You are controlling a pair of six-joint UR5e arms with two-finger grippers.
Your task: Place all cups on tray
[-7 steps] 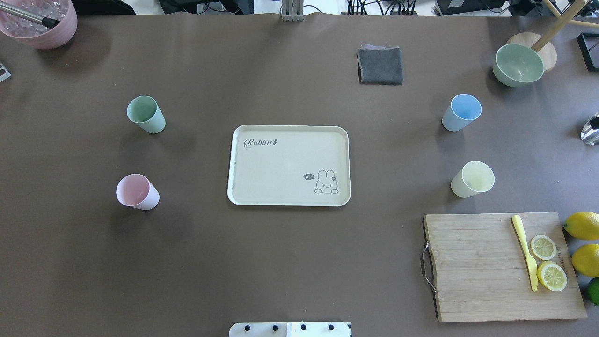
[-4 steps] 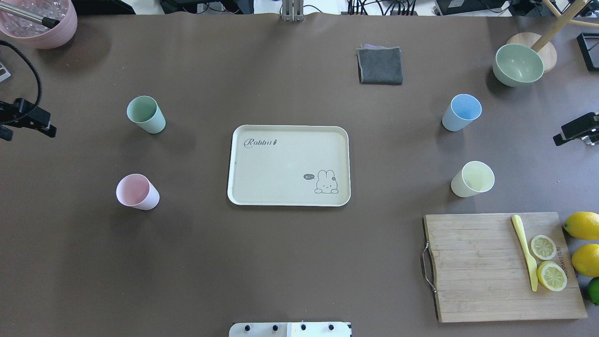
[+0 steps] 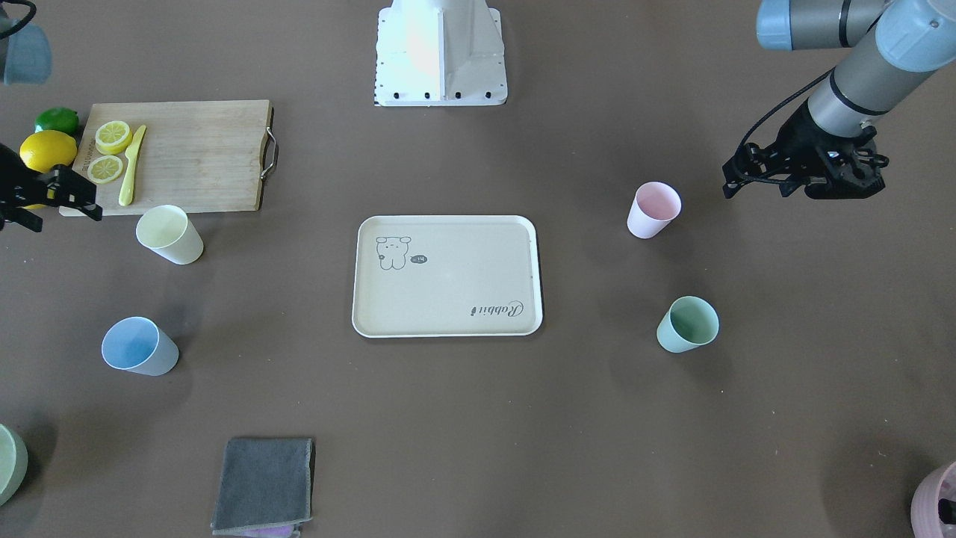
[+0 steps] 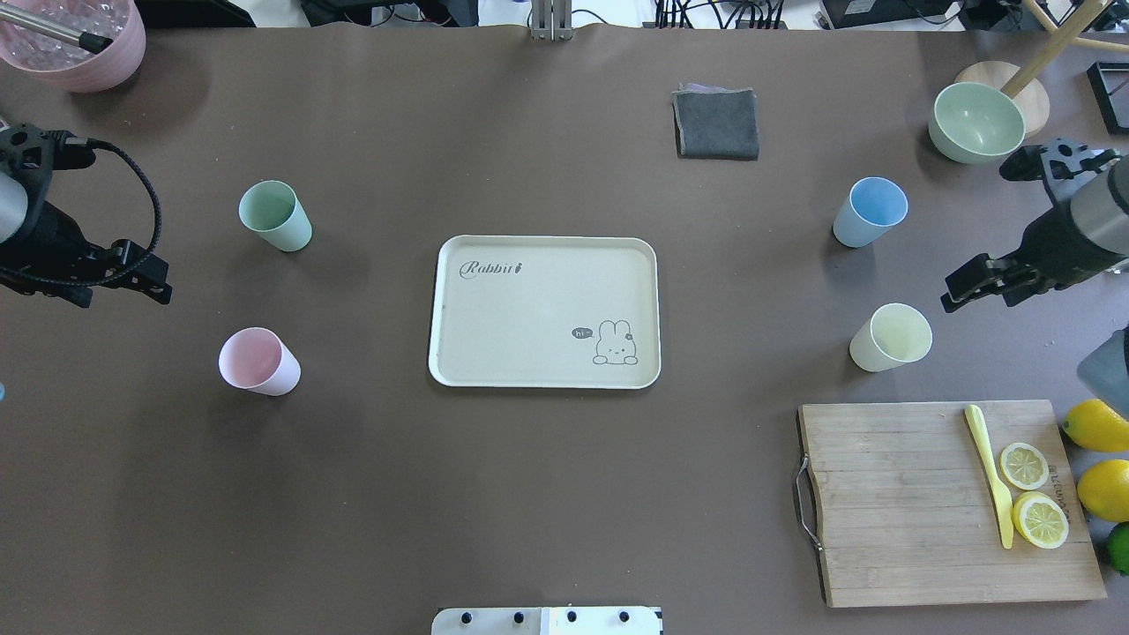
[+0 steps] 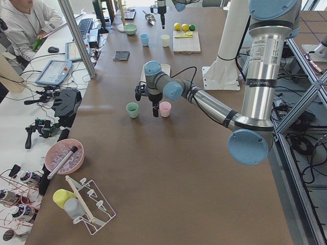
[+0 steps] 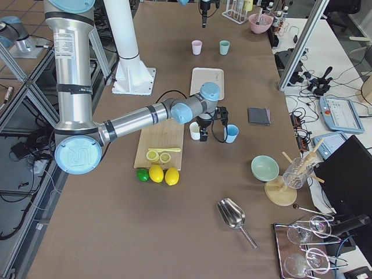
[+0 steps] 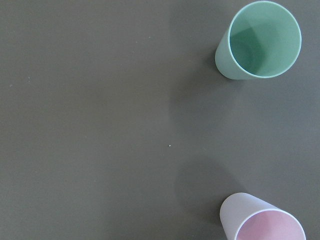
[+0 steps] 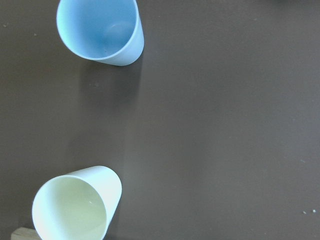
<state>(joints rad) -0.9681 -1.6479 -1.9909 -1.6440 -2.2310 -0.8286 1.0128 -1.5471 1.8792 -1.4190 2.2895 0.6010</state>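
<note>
Readings below use the overhead view, 12 o'clock at the far edge of the table.

1. The tray (image 4: 529, 300) lies flat at table centre. Its surface carries only its rabbit drawing and script.
2. Mint green cup (image 4: 275, 216): upright on the table, between 9 and 10 o'clock of the tray, well apart from it.
3. Pink cup (image 4: 257, 362): upright on the table, between 8 and 9 o'clock of the tray, at 6 o'clock of the mint green cup.
4. Light blue cup (image 4: 869, 212): upright on the table, between 2 and 3 o'clock of the tray.
5. Pale yellow cup (image 4: 891, 338): upright on the table at about 3 o'clock of the tray. A wooden cutting board (image 4: 900, 503) lies near it at 6 o'clock.
6. My left gripper (image 3: 835, 179) hangs above the table at 9 o'clock of the two left-hand cups, level with the gap between them, touching neither. My wrist camera shows both cups and none of my fingers. Its jaws are open.
7. My right gripper (image 4: 1023, 265) hangs at 3 o'clock of the light blue and pale yellow cups, level with the gap between them and clear of both. Its jaws are open; how wide, and whether they are moving, cannot be read here.
8. A folded grey cloth (image 4: 716, 123) lies at 1 o'clock of the tray.
</note>
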